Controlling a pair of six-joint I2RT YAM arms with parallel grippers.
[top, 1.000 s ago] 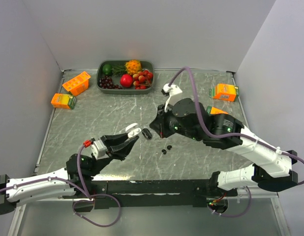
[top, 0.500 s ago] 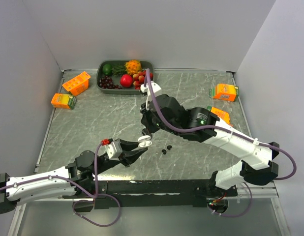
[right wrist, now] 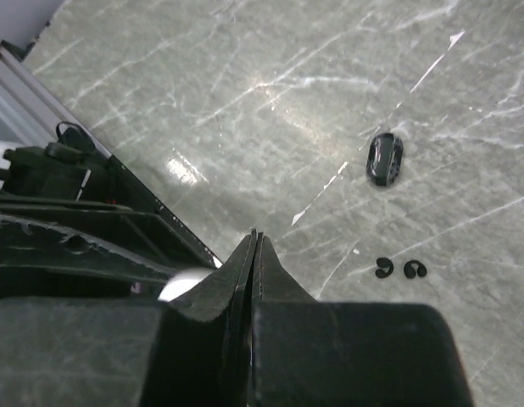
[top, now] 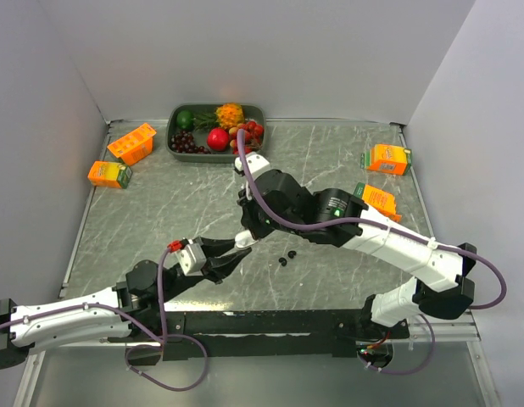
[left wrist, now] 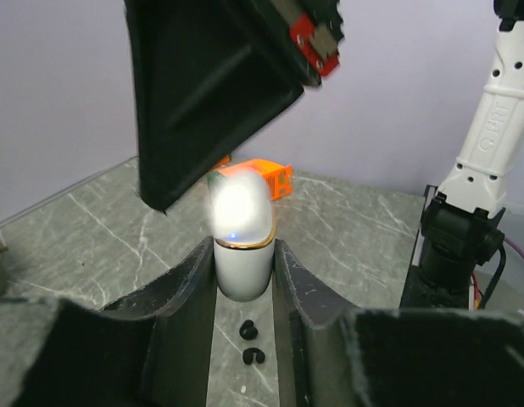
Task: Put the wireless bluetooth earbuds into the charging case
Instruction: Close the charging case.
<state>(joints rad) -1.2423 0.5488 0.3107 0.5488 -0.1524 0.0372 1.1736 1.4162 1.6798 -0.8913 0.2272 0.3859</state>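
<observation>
The white charging case with a gold band stands upright between the fingers of my left gripper, which is shut on it; its rounded top glows overexposed. My right gripper is shut with nothing in it, its black fingers hanging close above the case. In the right wrist view the case shows as a white patch just left of the tips. Two tiny black earbuds lie on the marble right of both grippers, one beside the other. They also show between the left fingers, as earbuds.
A larger black oval piece lies beyond the earbuds. A green tray of fruit stands at the back. Orange cartons sit at back left and right. My right arm spans the middle.
My right arm swung left and came down over the left gripper, and its jaws stayed shut. My left gripper carried the case a little nearer and to the right.
</observation>
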